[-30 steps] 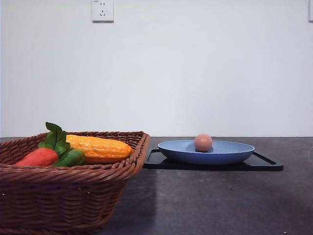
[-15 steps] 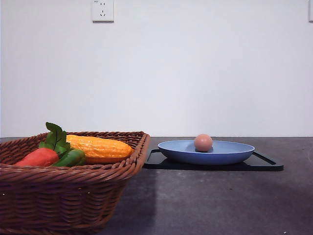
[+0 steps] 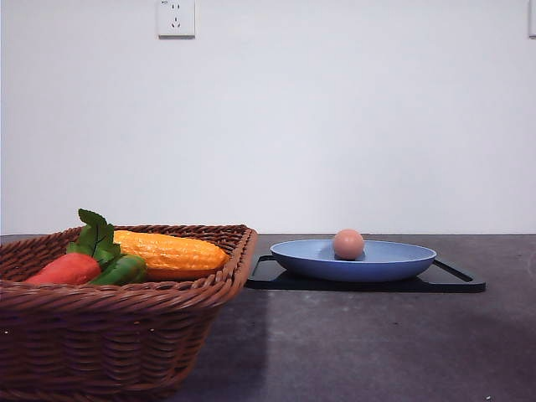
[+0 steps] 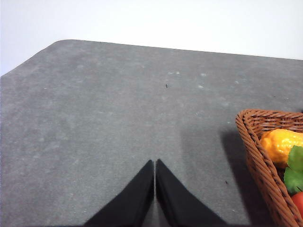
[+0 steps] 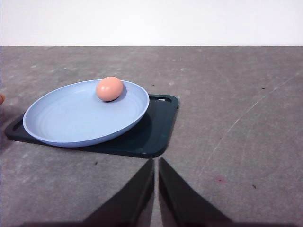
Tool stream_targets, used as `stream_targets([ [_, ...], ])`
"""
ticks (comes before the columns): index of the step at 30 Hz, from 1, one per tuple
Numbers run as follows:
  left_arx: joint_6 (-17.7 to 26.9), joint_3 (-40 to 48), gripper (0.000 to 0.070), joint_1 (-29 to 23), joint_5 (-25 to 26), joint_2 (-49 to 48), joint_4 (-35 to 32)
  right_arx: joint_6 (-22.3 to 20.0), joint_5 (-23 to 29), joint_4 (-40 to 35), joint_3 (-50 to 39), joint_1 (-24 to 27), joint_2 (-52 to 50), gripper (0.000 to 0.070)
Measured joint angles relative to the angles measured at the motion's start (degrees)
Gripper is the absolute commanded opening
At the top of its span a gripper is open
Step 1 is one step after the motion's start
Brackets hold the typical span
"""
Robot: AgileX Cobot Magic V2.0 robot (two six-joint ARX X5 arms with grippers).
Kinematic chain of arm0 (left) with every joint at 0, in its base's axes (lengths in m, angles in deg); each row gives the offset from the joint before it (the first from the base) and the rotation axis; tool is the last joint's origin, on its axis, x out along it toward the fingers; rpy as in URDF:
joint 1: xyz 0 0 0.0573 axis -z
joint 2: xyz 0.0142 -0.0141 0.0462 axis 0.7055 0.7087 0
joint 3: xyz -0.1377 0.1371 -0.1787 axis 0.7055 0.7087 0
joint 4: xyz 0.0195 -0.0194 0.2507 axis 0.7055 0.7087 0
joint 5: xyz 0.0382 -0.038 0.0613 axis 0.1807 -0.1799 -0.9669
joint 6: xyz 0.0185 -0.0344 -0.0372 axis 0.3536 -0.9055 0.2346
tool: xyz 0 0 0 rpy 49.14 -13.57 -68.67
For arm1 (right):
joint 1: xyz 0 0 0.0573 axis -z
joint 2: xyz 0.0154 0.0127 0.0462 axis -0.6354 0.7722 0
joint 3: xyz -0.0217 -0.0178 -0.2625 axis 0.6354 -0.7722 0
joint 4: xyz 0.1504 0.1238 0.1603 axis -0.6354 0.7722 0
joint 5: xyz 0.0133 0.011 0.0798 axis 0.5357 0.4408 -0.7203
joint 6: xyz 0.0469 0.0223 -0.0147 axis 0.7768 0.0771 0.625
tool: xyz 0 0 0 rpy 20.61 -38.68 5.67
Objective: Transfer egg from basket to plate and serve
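The pinkish-brown egg (image 3: 348,244) (image 5: 109,88) lies in the blue plate (image 3: 394,261) (image 5: 71,120), near its rim on the side away from the right wrist camera. The plate rests on a flat black tray (image 3: 456,280) (image 5: 151,132). At the front left stands the brown wicker basket (image 3: 109,335) (image 4: 258,151). My left gripper (image 4: 155,163) is shut over bare tabletop beside the basket, a short way from its rim. My right gripper (image 5: 156,161) is shut too, hovering over the table just short of the tray's near edge.
Inside the basket lie an orange-yellow corn cob (image 3: 167,251) (image 4: 281,145) and a red carrot (image 3: 67,268) with green leaves (image 3: 99,239). A white wall with a socket (image 3: 176,17) closes the back of the dark grey table (image 3: 377,343).
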Motion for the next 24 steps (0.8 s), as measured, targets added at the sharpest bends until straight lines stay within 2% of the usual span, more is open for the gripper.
stream_targets([
  [24, 0.01, 0.00, 0.0000, -0.01, 0.00, 0.00, 0.00, 0.16, 0.00, 0.00, 0.00, 0.00, 0.00, 0.0000],
])
